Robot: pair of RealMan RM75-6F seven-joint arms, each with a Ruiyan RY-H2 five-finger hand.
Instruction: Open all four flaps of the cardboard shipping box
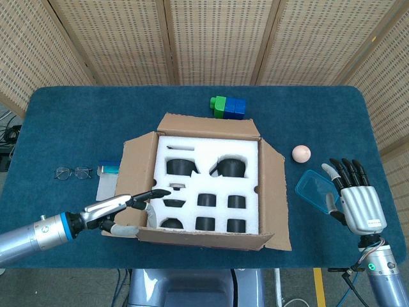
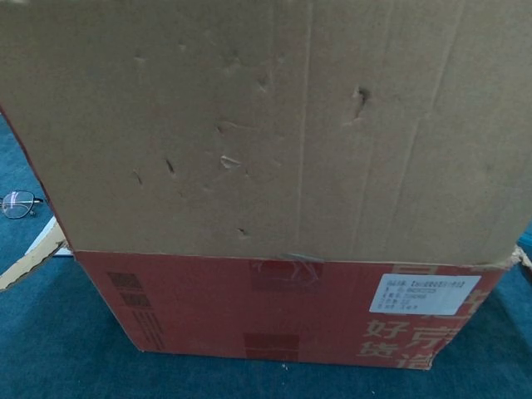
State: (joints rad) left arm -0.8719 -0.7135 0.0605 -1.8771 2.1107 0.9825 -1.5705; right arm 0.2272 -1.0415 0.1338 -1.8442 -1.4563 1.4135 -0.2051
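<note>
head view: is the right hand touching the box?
No. The right hand hovers open, off to the side of the cardboard box, near the blue lid, with bare table between hand and box.

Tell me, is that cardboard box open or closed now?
Open. From the head view, the box's flaps are folded outward and the white foam insert with its dark round items shows; the near flap fills the chest view.

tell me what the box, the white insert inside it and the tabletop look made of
Box: brown cardboard, matte, with creased, dented flaps. Insert: seemingly white moulded foam, matte, with cut-out pockets. Tabletop: covered in dark blue fabric, felt or carpet-like by its fuzzy look.
</note>
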